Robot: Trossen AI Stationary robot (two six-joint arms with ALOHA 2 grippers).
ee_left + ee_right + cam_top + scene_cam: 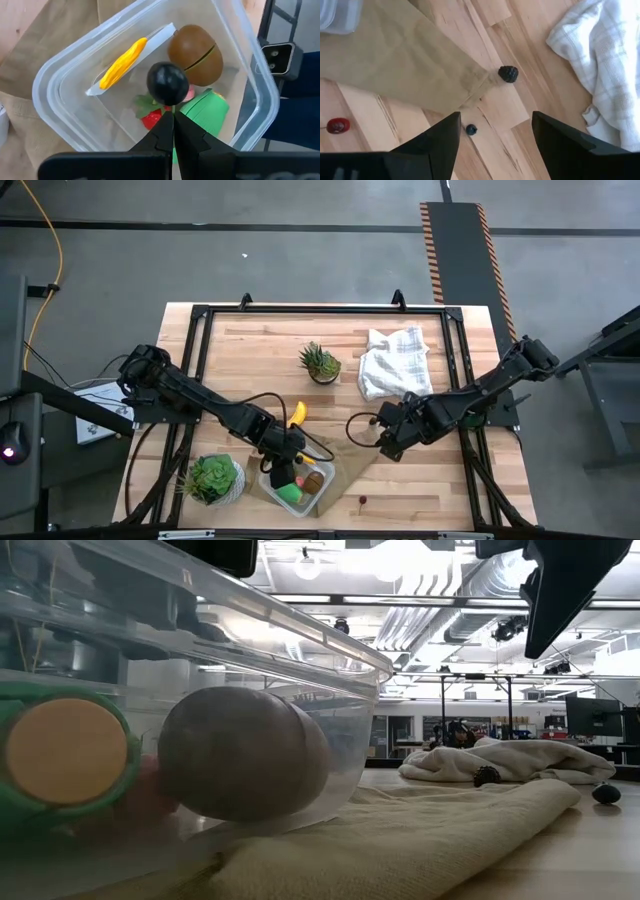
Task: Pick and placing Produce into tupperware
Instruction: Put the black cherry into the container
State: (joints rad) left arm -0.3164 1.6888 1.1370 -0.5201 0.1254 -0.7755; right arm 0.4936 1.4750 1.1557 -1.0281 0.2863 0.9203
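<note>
My left gripper (172,114) hangs over the clear tupperware (60,80), shut on the stem of a small black round berry (167,80). Inside the box lie a brown kiwi (195,48), a green piece (207,111), a red strawberry (152,119) and a yellow-orange piece (122,62). The low view shows the kiwi (240,755) and the green piece (65,750) through the wall. The yellow banana (297,414) lies on the table beyond the tupperware (270,485). My right gripper (495,132) is open above bare wood, over a blackberry (508,74) and a tiny dark berry (471,130). My left gripper pinches the black berry by its thin stem between the free ends of its two fingers, coming from above and pointing down into the box. The berry is lifted clear, above the pieces in the tupperware.
The tupperware stands on a flat brown cloth. A white cloth (393,360) and a spiky plant (320,362) sit toward the far side, a leafy plant in a white pot (213,478) left of the box. A small red piece (338,125) lies near the front edge.
</note>
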